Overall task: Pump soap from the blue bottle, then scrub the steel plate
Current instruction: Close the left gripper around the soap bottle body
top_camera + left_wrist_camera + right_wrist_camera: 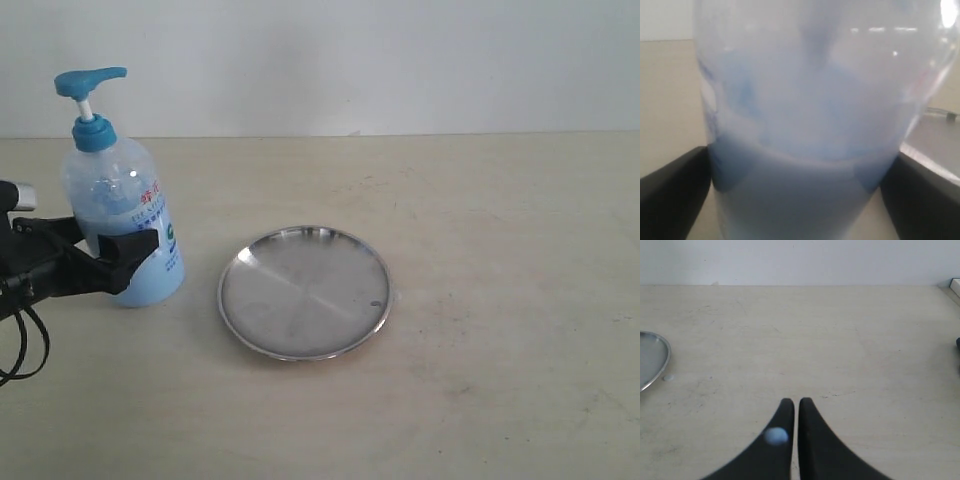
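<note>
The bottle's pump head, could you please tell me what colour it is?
Teal-blue pump head, clearest in the exterior view.

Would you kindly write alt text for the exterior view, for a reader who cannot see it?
The left gripper, entering from the left edge, stands open around the lower body of the upright blue bottle of pale soap. To its right, apart from it, a round steel plate lies flat on the beige table.

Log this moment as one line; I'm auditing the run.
step: before pumping | left gripper: open around blue bottle, upright beside steel plate | right gripper: shut, empty | pump head: up, untouched
</note>
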{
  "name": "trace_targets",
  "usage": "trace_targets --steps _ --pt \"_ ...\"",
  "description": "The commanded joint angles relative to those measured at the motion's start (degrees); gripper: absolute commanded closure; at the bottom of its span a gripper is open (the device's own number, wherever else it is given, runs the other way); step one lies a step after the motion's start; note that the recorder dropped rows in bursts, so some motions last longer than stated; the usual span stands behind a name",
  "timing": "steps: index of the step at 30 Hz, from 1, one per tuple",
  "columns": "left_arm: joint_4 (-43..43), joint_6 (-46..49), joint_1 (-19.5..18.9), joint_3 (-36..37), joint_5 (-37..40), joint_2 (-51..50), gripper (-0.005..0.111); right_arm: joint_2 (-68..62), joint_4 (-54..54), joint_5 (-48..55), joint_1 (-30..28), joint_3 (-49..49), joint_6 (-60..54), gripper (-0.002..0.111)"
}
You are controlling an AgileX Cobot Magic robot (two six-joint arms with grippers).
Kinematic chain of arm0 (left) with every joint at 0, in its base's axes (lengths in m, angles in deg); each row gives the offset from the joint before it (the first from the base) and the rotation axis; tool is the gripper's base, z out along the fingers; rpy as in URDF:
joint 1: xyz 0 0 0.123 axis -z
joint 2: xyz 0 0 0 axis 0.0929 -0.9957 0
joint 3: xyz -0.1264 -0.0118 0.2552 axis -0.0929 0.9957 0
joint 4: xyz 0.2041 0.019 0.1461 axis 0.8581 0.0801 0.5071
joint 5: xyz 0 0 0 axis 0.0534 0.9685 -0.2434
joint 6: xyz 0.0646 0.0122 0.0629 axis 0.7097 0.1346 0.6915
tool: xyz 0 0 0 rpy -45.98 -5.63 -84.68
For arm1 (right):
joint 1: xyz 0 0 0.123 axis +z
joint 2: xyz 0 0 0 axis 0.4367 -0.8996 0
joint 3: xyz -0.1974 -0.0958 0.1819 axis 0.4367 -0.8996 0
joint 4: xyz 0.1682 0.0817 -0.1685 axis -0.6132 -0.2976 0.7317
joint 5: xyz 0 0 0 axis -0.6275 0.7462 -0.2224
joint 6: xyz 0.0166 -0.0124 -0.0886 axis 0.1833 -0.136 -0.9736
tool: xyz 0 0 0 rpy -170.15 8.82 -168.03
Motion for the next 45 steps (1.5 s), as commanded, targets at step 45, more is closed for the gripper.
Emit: trace_targets --steps 45 --pt "-3.6 5.1 0.1 -3.0 3.5 -0.1 -0.003 0.3 5.9 -2.7 -0.1 0.1 -8.4 0.107"
